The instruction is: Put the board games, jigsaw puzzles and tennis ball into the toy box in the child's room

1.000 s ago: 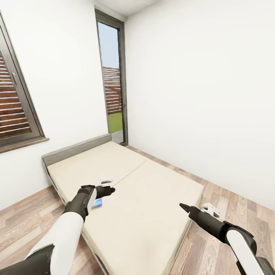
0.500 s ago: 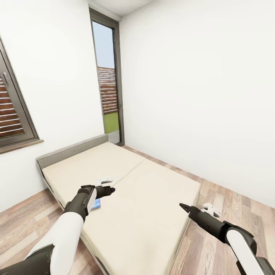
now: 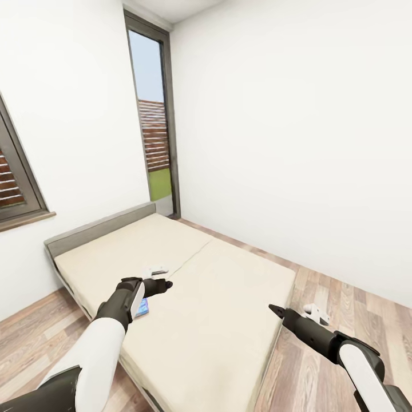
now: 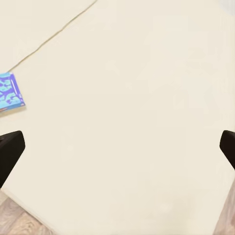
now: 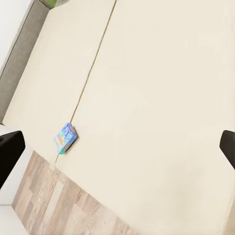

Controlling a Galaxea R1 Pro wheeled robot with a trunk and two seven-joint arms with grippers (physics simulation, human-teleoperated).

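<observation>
Partly behind left arm (image 3: 117, 309), blue board game (image 3: 144, 305).

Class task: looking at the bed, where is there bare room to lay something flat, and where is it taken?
The bed is bare from its centre seam to the edge facing the wall. The only occupied patch is by its near edge, where the small blue box lies beneath the left gripper.

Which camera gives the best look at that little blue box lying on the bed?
The right wrist view: the small blue box lies whole and unblocked on the bed, near its edge. The left wrist view cuts it off at the picture's border. In the head view the left arm hides most of it.
</observation>
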